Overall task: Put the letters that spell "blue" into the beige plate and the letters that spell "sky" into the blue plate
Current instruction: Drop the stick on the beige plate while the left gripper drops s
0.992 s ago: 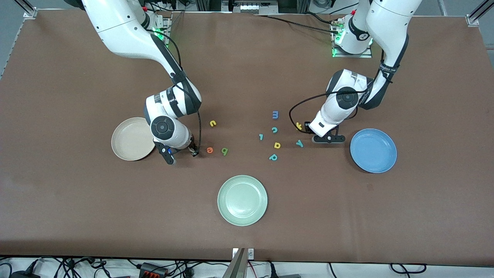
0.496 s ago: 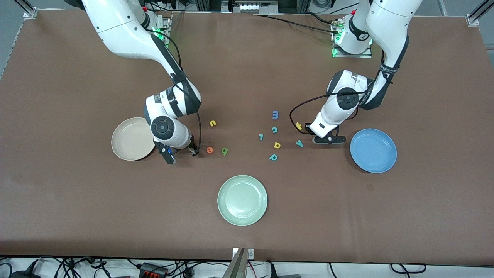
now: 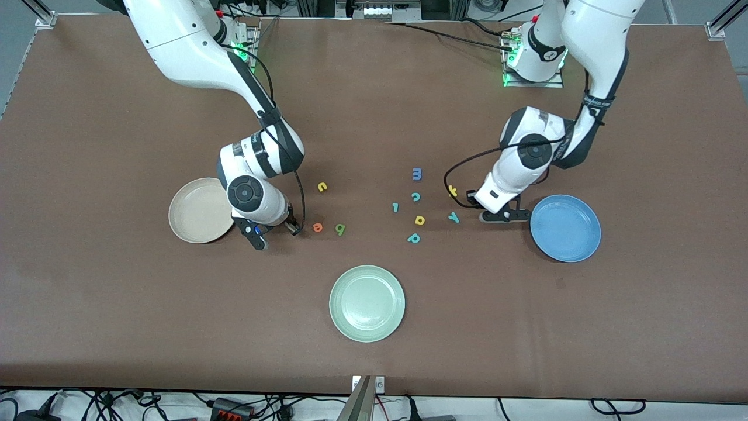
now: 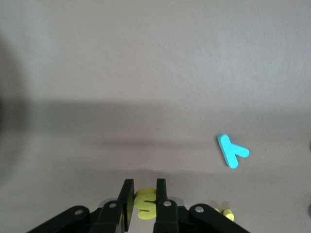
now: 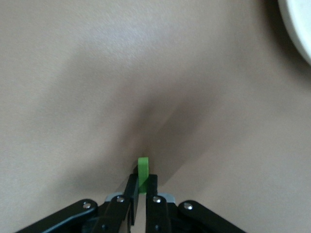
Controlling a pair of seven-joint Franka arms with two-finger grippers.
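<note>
Yellow "s" [image 4: 145, 203] clenched in left hand [image 4: 142, 204] just beside blue plate [image 3: 565, 228]; green "l" bar [image 5: 143, 174] clenched upright in right hand [image 5: 140, 187] beside beige plate [image 3: 196, 210].

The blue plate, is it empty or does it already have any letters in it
Empty. The blue plate shows only bare blue surface in the front view; the left gripper, beside it, is shut on the yellow "s".

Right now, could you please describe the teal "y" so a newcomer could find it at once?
Start at the blue plate. Toward the table's middle from it, beside the left hand, lies the teal "y". Its forked shape sets it apart from the rounded teal letters and the yellow ones nearby.
</note>
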